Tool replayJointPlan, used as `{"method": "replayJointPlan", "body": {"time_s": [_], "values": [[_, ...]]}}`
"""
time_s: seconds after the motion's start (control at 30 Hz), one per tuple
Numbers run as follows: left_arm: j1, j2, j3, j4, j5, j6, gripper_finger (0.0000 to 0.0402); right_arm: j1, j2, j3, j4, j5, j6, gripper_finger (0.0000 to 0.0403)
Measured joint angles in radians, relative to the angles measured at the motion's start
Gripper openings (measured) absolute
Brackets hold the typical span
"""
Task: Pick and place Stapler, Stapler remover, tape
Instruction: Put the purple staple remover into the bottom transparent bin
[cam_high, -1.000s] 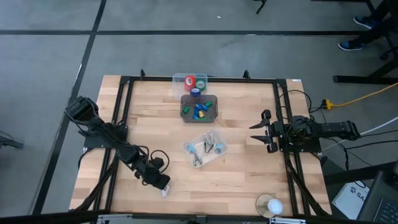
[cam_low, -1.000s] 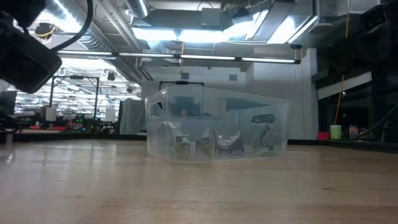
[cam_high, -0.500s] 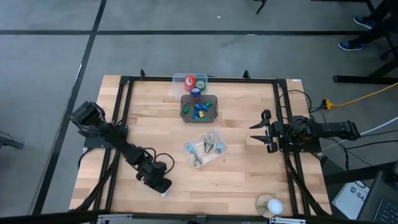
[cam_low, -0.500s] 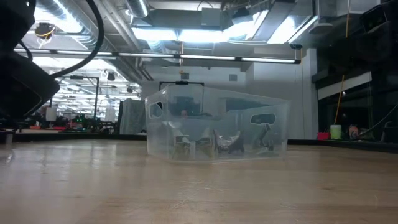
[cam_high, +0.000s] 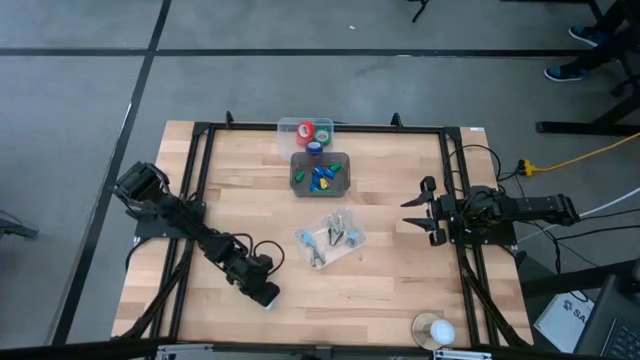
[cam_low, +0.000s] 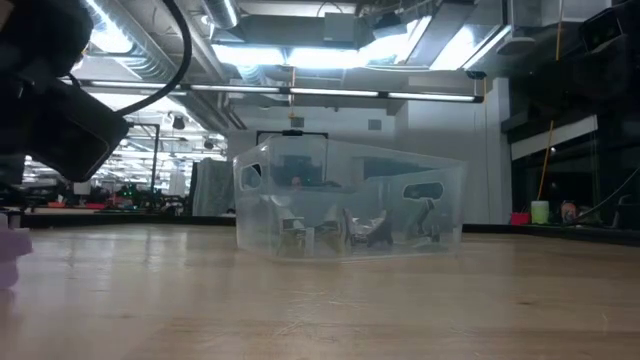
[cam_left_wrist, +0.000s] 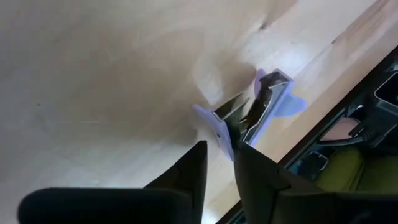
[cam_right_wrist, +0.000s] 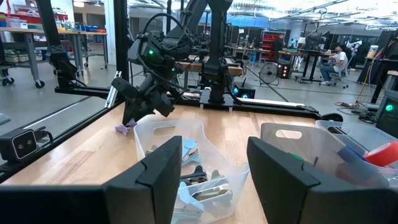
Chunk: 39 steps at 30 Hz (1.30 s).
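The left gripper (cam_high: 266, 296) is down at the lower left of the overhead picture, near the front edge of the wooden table (cam_high: 390, 290). Its own camera shows the two dark fingers (cam_left_wrist: 189, 171) still apart, closing at the near end of a lilac staple remover (cam_left_wrist: 264, 102), whose metal claws gape toward the table's edge. In the level picture that remover (cam_low: 12, 255) shows as a pale lilac shape at the far left, just under the dark arm.

The right gripper (cam_high: 408, 212) waits at the right-centre of the overhead picture, by the table's side rail, its fingers spread wide with nothing between them.

In the middle of the overhead picture sits a clear tub (cam_high: 331, 238) holding grey metal pieces. Above it is a darker tray (cam_high: 320, 172) with small blue, green and yellow bits, and above that, at the table's back edge, a clear box (cam_high: 286, 127) with the tape rolls (cam_high: 313, 135) in red, green and blue. I cannot pick out a stapler for certain.
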Motion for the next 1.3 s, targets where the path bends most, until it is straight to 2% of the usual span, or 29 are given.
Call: {"method": "replayJointPlan", "body": {"time_s": [0.5, 0.67, 0.8, 1.0, 1.3], "values": [[0.042, -0.002, 0.002, 0.003, -0.152, 0.167, 0.0006, 0.000, 0.000, 0.000, 0.000, 0.000, 0.000, 0.0187], [0.062, -0.001, 0.000, 0.015, -0.217, 0.259, 0.0006, 0.000, 0.000, 0.000, 0.000, 0.000, 0.000, 0.0187], [0.077, 0.000, 0.000, 0.032, -0.229, 0.311, 0.0003, 0.000, 0.000, 0.000, 0.000, 0.000, 0.000, 0.0188], [0.083, 0.001, -0.001, 0.031, -0.241, 0.317, 0.0017, 0.000, 0.000, 0.000, 0.000, 0.000, 0.000, 0.0188], [0.083, 0.003, -0.003, 0.040, -0.236, 0.324, 0.0070, 0.000, 0.000, 0.000, 0.000, 0.000, 0.000, 0.0188]]}}
